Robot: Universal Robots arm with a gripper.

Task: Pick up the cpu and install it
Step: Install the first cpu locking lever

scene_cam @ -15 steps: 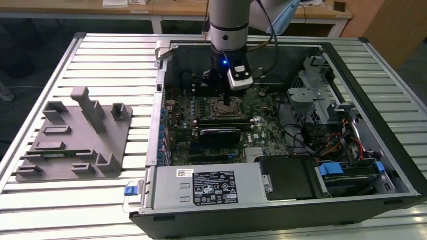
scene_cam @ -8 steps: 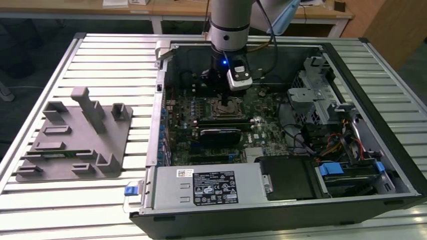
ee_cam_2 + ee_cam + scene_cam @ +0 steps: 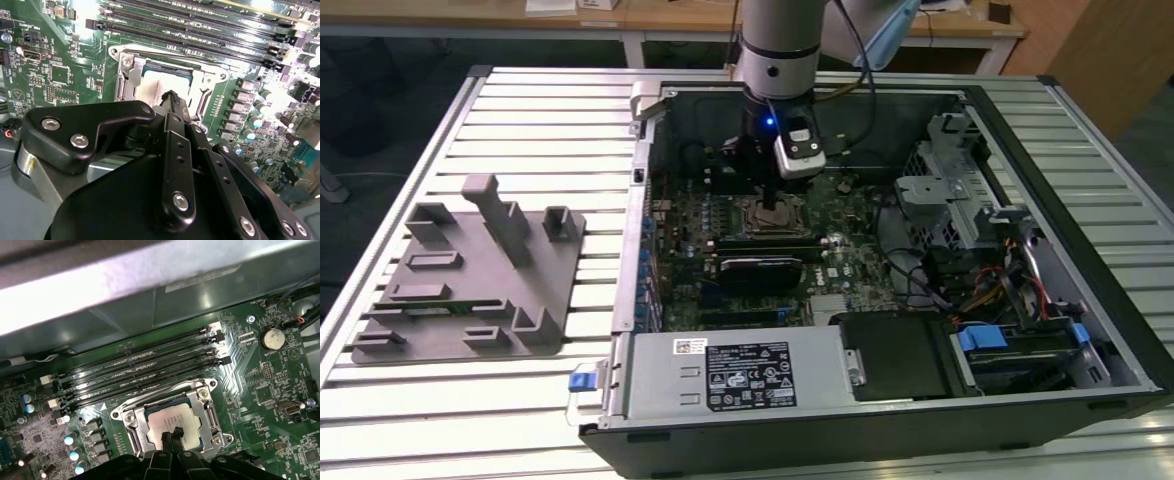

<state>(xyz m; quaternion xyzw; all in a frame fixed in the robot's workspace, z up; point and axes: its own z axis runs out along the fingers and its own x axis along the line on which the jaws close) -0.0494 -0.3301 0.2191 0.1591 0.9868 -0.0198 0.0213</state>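
The cpu (image 3: 175, 419), a small square chip with a silvery top, lies flat inside the silver-framed socket (image 3: 209, 412) on the green motherboard. In the second wrist view the cpu (image 3: 149, 89) shows pale within the socket frame (image 3: 125, 75). My gripper (image 3: 171, 436) stands right over the chip, its two black fingertips pressed together with nothing between them, at or just above the chip's top near one edge. In the exterior view the gripper (image 3: 775, 200) reaches straight down into the open computer case above the socket (image 3: 771, 214).
Long memory slots (image 3: 140, 365) run beside the socket, and a coin battery (image 3: 272, 338) sits further along the board. The case walls (image 3: 647, 180), a drive cage (image 3: 961, 190) and the power supply (image 3: 734, 375) ring the motherboard. A grey fixture (image 3: 467, 280) lies on the slatted table.
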